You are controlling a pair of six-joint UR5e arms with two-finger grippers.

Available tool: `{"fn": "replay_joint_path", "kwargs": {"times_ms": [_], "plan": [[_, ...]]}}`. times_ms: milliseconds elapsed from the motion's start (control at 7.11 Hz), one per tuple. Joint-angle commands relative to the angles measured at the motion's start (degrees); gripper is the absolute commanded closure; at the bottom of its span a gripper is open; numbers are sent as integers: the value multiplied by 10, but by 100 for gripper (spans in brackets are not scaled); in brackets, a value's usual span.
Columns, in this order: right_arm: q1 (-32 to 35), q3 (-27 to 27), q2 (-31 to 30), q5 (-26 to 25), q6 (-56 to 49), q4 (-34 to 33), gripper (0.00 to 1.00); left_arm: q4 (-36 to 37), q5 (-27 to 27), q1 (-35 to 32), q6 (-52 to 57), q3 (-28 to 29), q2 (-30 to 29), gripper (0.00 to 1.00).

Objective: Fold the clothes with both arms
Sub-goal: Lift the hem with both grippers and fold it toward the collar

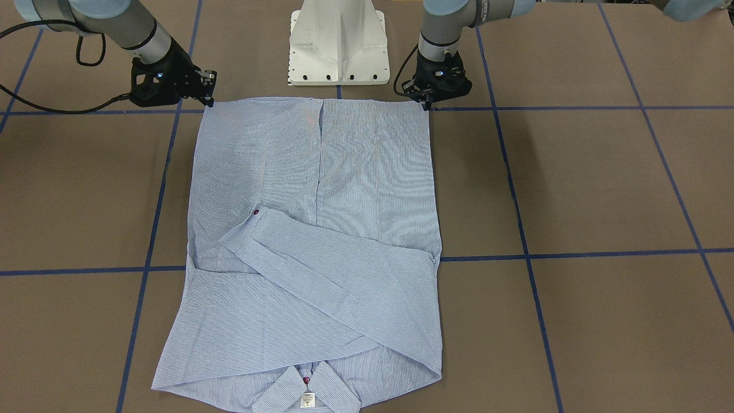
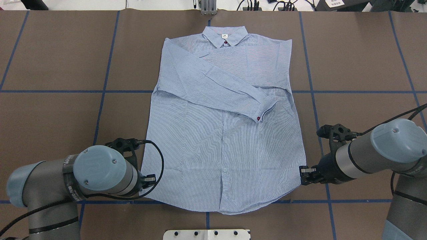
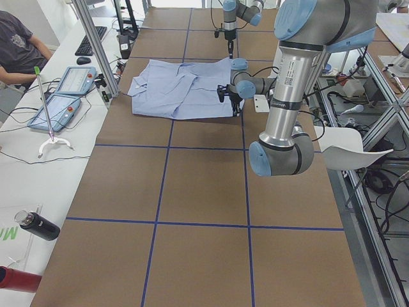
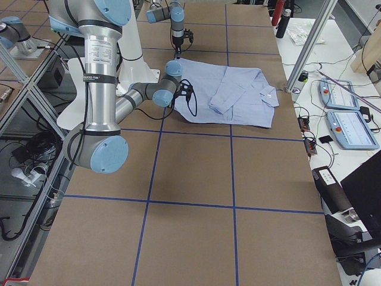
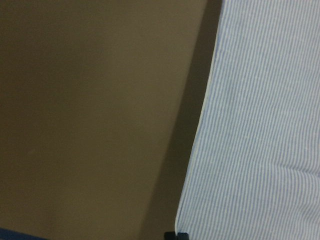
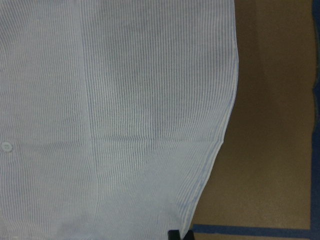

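Observation:
The light blue striped shirt [image 1: 315, 172] [image 2: 223, 143] lies on the brown table, collar away from the robot. Both sleeves are folded across its chest. My left gripper [image 1: 426, 104] [image 2: 148, 181] sits low at the shirt's near hem corner on my left. Its fingertips [image 5: 175, 235] show together at the cloth [image 5: 260, 125] edge, shut on the hem. At the opposite near corner my right gripper [image 1: 209, 100] [image 2: 303, 175] is likewise shut, with its fingertips [image 6: 180, 234] at the curved hem [image 6: 125, 125]. The shirt's near hem corners are lifted a little.
The white pedestal base [image 1: 338, 46] [image 2: 206, 234] stands just behind the hem. Blue tape lines [image 2: 100, 91] grid the table. A side bench holds tablets [image 3: 73, 80] and a bottle [image 3: 38, 225], with a seated person [image 3: 19, 45] beyond it.

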Motion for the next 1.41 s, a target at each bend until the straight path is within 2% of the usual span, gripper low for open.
{"fn": "replay_joint_path", "kwargs": {"times_ms": [0, 281, 422, 844, 1266], "plan": [[1, 23, -15, 63, 0, -1, 100, 55, -4, 36, -1, -29, -1, 100], [-18, 26, -16, 115, 0, -2, 100, 69, -26, 61, -5, -35, -2, 100], [-21, 25, -14, 116, 1, -1, 100, 76, -27, 63, -4, -40, -3, 100], [16, 16, 18, 98, -1, -1, 100, 75, -31, 46, 2, -37, -7, 100], [47, -5, 64, 42, 0, -2, 100, 73, -34, -46, 70, -32, -28, 100]]}}
